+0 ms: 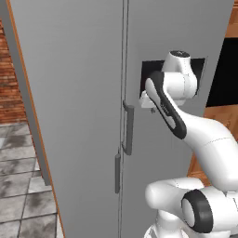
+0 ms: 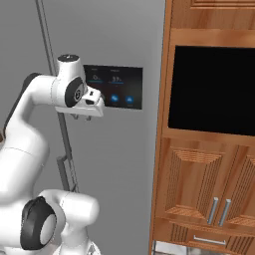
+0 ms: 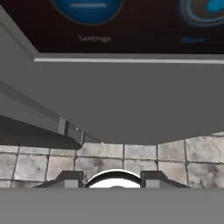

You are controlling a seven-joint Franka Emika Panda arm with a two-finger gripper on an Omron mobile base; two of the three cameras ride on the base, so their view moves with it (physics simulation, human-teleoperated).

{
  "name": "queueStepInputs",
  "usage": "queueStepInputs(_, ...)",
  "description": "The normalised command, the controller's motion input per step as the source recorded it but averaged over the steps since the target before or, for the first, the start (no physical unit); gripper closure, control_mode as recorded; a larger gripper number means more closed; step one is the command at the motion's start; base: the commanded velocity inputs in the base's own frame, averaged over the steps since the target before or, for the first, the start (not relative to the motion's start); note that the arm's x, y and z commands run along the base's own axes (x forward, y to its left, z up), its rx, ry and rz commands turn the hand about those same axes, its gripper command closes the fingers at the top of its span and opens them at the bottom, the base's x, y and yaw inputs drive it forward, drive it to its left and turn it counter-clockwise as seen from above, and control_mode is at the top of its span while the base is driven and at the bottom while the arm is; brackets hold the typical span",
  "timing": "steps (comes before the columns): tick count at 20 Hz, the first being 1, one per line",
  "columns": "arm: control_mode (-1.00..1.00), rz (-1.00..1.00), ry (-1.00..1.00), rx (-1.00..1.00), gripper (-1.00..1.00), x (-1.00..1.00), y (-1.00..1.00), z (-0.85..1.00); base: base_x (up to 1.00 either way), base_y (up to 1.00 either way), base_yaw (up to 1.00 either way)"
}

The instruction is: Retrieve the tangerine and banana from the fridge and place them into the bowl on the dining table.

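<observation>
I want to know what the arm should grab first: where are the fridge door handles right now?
In the left base view, the two handles flank the seam of the closed fridge, below-left of the gripper.

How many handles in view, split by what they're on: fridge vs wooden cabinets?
Fridge door handles: 2, the upper one and the lower one, both dark grey and vertical.
Wooden cabinet door handles: 2, a silver pair, left and right.
Wooden drawer pull: 1, horizontal, below the pair.
Total: 5
</observation>
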Motion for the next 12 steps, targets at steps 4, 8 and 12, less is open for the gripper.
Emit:
queueStepInputs(4,-1.00,0.00,-0.05,0.00,-1.00,-0.32,0.00,-0.02,0.00,0.00,0.00)
queueStepInputs(8,-1.00,-0.03,-0.12,0.00,-1.00,-0.72,0.00,-0.12,0.00,0.00,0.00)
queueStepInputs(12,-1.00,-0.03,-0.15,0.00,-1.00,-0.60,0.00,-0.13,0.00,0.00,0.00)
